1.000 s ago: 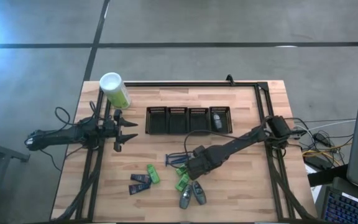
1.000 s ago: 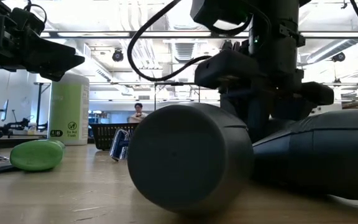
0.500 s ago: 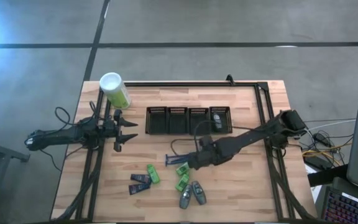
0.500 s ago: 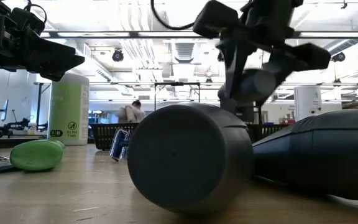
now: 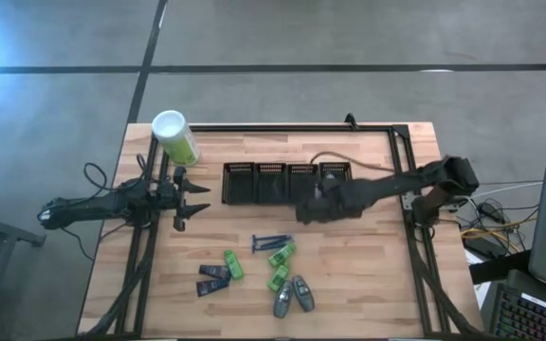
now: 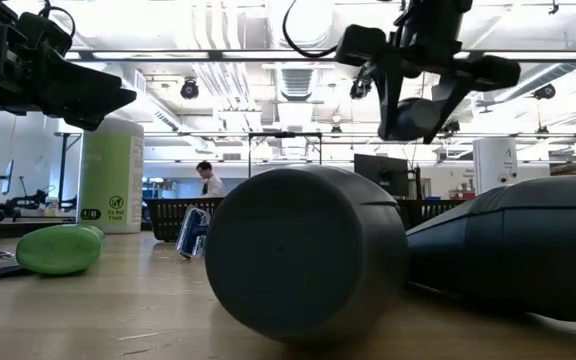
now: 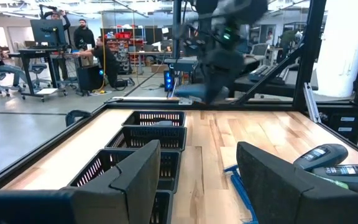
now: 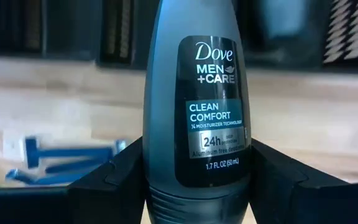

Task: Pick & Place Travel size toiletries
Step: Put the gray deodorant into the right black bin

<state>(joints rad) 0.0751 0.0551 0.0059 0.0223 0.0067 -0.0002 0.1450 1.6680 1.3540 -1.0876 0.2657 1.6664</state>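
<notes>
Dove Men+Care roll-on bottle point(image 8: 194, 118), grey, pinched between the fingers of the right gripper point(image 5: 313, 206), raised above the table point(image 5: 368, 284) just in front of the black mesh bins point(image 5: 287, 183). Loose toiletries: blue razors point(image 5: 271, 242), green tubes point(image 5: 279, 265), grey bottles point(image 5: 292, 296). Left gripper point(image 5: 195, 202) waits with fingers spread at the table's left side.
</notes>
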